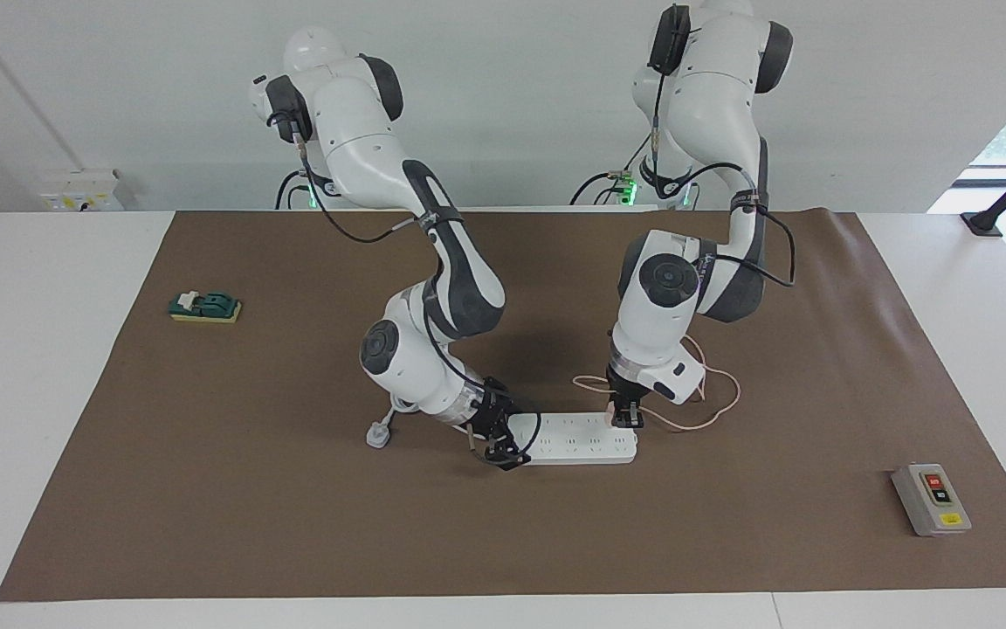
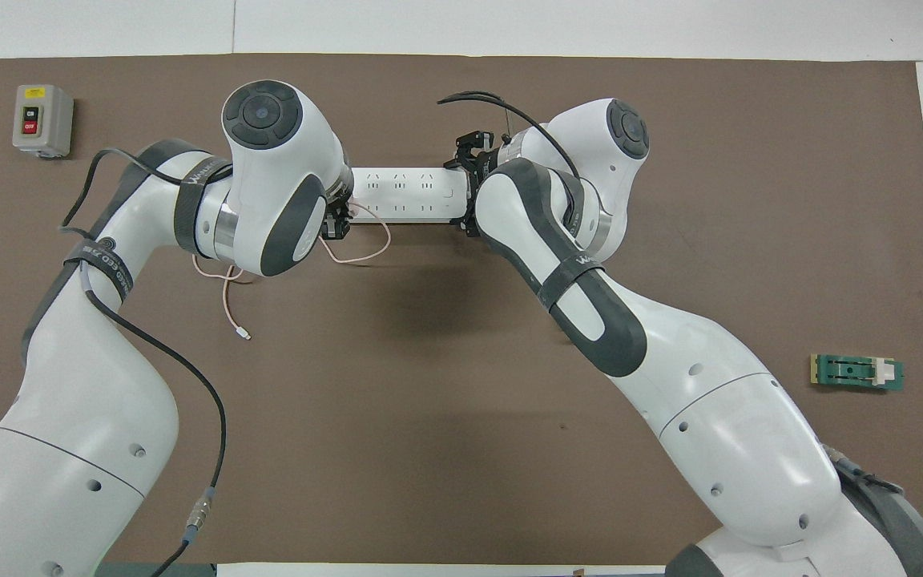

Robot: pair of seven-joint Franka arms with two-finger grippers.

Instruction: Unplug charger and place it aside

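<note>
Both arms are down at the white power strip (image 1: 580,437) in the middle of the brown surface (image 1: 293,489). The left pincer (image 1: 625,418) sits right on the charger (image 1: 615,407), plugged in at the strip's end toward the left arm; whether it is clenched, I cannot tell. The right pincer (image 1: 503,454) presses at the strip's other end, grip unclear. The pink cable (image 2: 225,292) trails nearer the robots.

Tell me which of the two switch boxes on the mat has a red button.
The grey switch box at the left arm's end of the mat, with a red button on top. The green box at the right arm's end has none.
</note>
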